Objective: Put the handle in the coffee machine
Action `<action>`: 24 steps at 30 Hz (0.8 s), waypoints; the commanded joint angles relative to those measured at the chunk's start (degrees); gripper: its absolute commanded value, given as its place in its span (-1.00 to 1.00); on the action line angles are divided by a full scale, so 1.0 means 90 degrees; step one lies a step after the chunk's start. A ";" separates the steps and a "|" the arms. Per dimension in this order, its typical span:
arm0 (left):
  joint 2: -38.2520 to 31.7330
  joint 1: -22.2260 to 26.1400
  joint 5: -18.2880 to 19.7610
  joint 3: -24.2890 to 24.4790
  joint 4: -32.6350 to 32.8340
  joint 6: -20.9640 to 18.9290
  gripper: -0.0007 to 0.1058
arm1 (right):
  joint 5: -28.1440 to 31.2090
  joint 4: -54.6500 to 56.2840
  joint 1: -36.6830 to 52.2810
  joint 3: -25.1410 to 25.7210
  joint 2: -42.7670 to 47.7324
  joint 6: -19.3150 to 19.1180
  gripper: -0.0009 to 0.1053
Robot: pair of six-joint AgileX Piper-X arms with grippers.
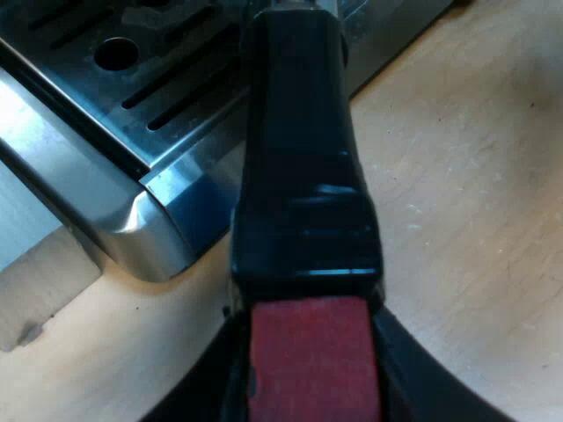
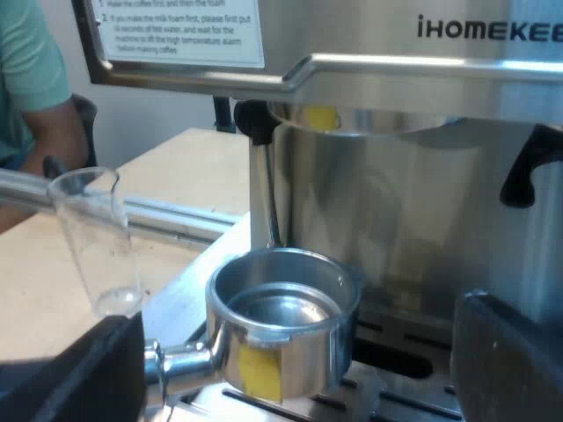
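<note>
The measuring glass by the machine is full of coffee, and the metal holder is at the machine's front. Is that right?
Not quite. The measuring glass is empty and clear, not full of coffee; the right wrist view shows it. The rest is right: the glass stands by the espresso machine, and the metal holder is at the machine's front.

handle [image 1: 303,176]: red end cut off | person [image 2: 35,88]: cut to sleeve, arm | label [image 2: 180,31]: partly cut off

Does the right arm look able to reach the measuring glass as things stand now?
Probably yes. The right gripper is open; the measuring glass stands upright and unblocked on the table, apart from the holder and the machine.
</note>
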State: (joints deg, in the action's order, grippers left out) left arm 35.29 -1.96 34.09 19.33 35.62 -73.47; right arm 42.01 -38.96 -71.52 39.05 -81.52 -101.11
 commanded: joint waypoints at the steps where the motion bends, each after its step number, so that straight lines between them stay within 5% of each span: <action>1: -0.0085 0.0005 0.0242 0.0111 -0.0273 0.0041 -0.98 | 0.0115 -0.0359 -0.0017 0.0006 -0.0069 -0.0029 0.38; 17: -0.0085 0.0005 -0.0154 0.0203 0.0021 -0.0081 -0.98 | 0.0115 -0.0409 -0.0017 0.0006 -0.0332 -0.0045 0.38; 24: -0.0085 0.0042 0.0291 0.0202 0.0021 0.0167 -0.98 | 0.0115 -0.0409 -0.0017 0.0006 -0.0332 -0.0045 0.38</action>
State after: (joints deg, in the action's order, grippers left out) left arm 35.29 -1.96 32.96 20.14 37.36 -73.20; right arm 42.73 -41.85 -71.52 39.05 -84.45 -101.11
